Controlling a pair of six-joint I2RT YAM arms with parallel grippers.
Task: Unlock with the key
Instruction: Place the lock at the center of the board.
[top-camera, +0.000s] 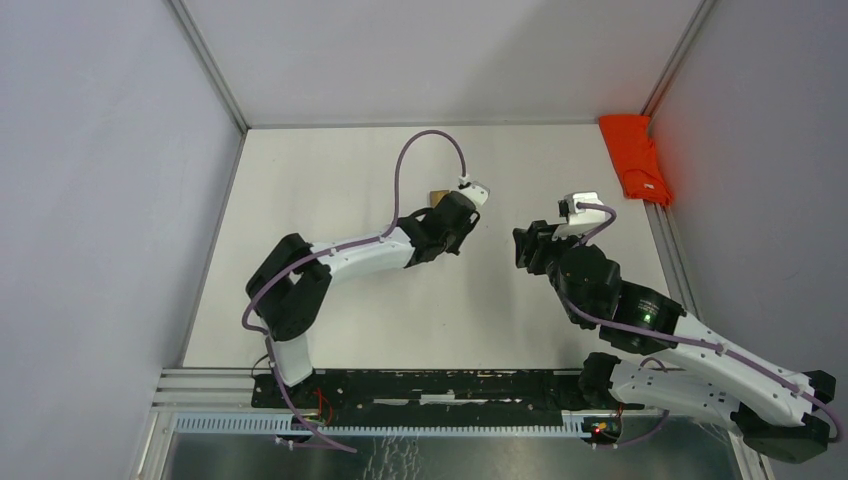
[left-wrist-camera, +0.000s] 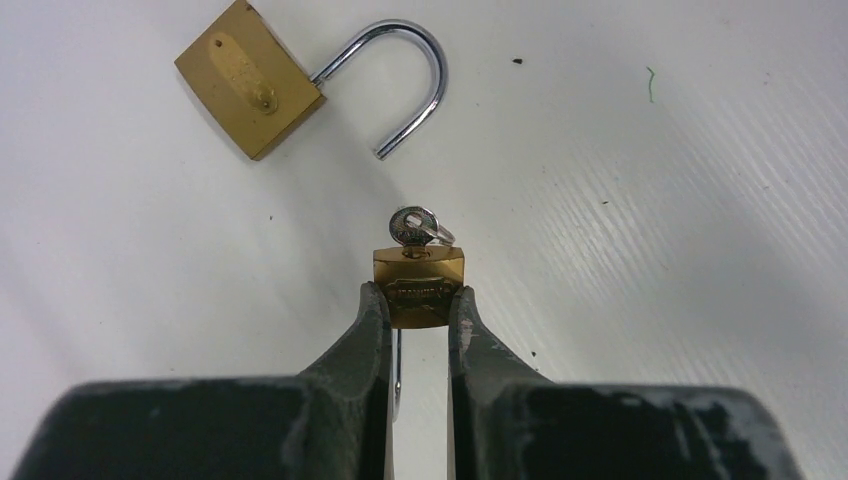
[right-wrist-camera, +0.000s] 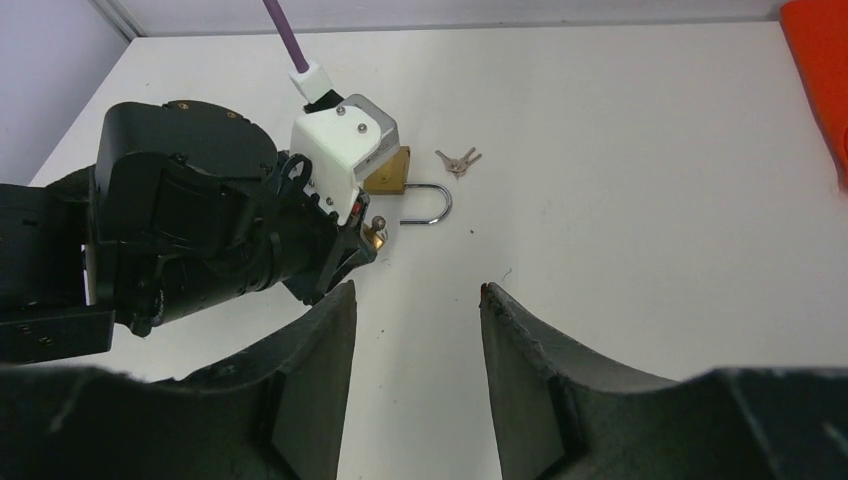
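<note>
Two claws: left claw (left-wrist-camera: 418, 300) pinches small padlock (left-wrist-camera: 419, 272), key (left-wrist-camera: 412, 225) in keyhole; right claw (right-wrist-camera: 415, 293) half open, empty.

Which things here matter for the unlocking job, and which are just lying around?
For the job: small padlock, clamped in the left gripper; key in its keyhole; right gripper, open, nearby.
Lying about: larger padlock, already open; loose keys beside it; orange cloth at the far right edge.

Small brass padlock (left-wrist-camera: 419, 290) off the table, key (left-wrist-camera: 412, 226) in its keyhole; larger brass padlock (left-wrist-camera: 250, 93) lying flat, shackle open
</note>
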